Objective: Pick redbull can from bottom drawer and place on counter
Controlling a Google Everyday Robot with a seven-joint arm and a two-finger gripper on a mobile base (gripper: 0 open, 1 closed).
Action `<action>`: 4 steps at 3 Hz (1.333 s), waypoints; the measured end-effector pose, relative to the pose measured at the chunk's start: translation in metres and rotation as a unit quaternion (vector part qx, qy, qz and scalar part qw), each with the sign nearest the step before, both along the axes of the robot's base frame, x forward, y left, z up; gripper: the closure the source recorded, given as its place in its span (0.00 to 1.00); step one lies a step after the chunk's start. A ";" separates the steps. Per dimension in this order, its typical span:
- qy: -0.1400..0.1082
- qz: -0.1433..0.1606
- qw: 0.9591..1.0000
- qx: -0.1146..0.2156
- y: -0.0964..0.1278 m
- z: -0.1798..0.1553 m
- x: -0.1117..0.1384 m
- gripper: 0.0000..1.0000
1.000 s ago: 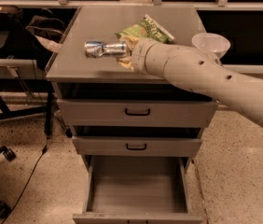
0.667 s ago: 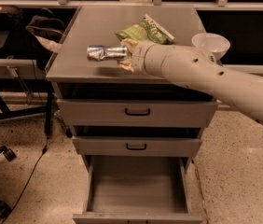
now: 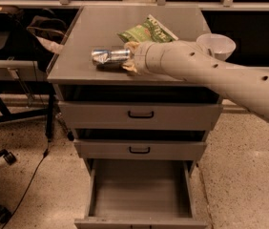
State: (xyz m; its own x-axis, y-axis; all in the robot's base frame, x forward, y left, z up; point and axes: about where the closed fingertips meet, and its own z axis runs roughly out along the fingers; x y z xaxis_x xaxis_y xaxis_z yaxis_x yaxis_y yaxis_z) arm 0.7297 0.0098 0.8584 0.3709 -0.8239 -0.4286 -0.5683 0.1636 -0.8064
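Nearest me the bottom drawer [image 3: 139, 190] stands pulled right out with its grey floor bare, and above it the middle drawer [image 3: 139, 150] and top drawer [image 3: 140, 114] are pushed in. Up on the table [image 3: 125, 25] the pincer [image 3: 128, 57] reaches in from the right on its pale arm [image 3: 211, 73], closed on one end of the redbull can [image 3: 108, 56]. The can lies on its side near the front left, though I cannot tell if it touches the surface. Just behind lies a green crisp bag [image 3: 146, 31], with a white bowl [image 3: 216, 44] at the right edge.
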 end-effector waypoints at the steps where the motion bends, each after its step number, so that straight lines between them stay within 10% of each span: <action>1: 0.000 0.000 1.000 0.000 0.000 0.000 0.000 0.73; 4: 0.000 0.000 1.000 0.000 0.000 0.000 0.000 0.04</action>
State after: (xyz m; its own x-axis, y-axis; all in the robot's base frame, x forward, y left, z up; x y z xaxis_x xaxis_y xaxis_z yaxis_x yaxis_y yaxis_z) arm 0.7297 0.0099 0.8584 0.3711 -0.8238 -0.4286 -0.5684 0.1635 -0.8064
